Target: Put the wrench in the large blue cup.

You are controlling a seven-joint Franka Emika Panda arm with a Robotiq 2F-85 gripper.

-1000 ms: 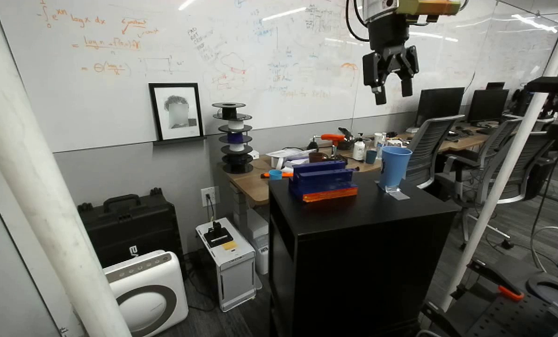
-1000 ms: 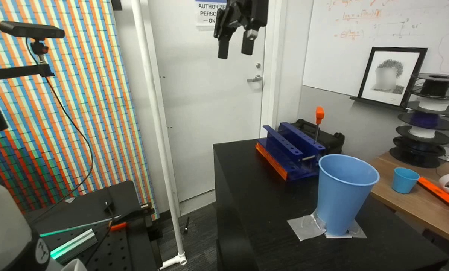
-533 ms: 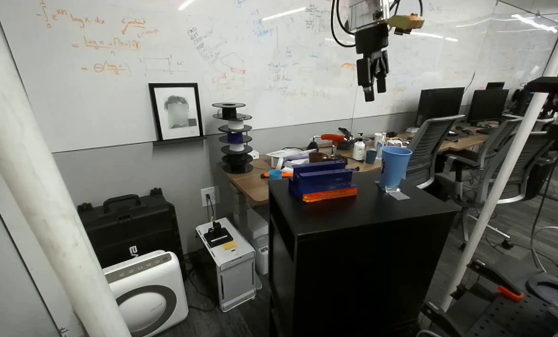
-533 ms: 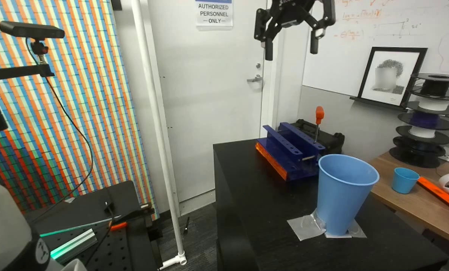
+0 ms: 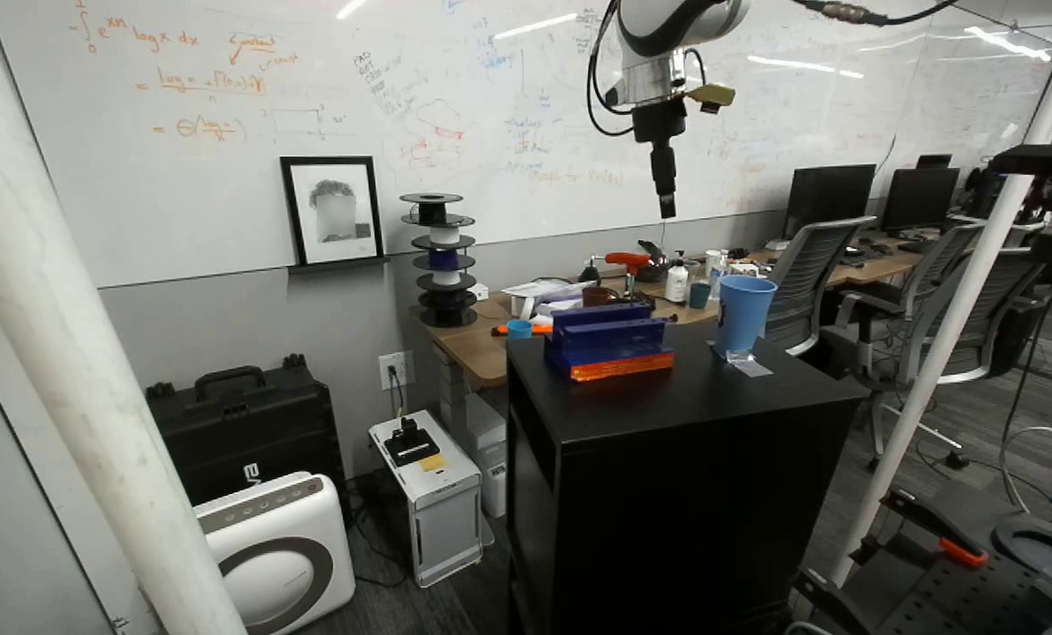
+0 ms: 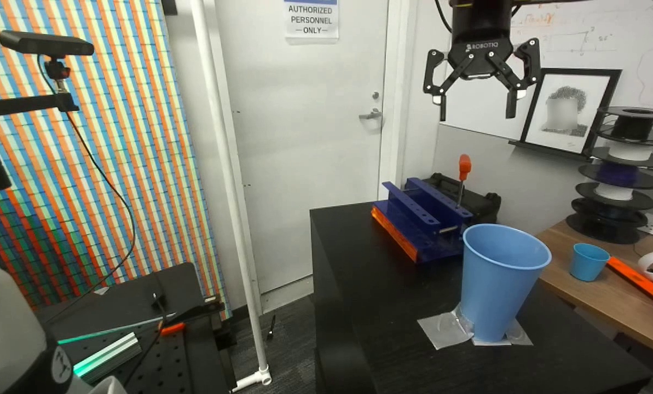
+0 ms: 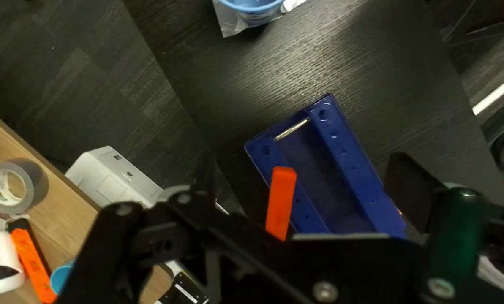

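Above the dark-blue rack [image 5: 609, 337], where the orange-handled wrench [image 6: 464, 168] was stood nearly upright, presumably for grasping, the gripper [image 6: 477, 116] was held spread and empty, the large blue cup [image 6: 497, 293] being taped down, apparently against tipping.

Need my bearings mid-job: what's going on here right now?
The robot's gripper hangs open and empty roughly above the dark-blue rack. The orange-handled tool, presumably the wrench, stands roughly upright in that rack, not yet gripped. The large blue cup stands apart from it on the same black cabinet, taped at its base; no tool pokes above its rim, though its bottom is hidden.
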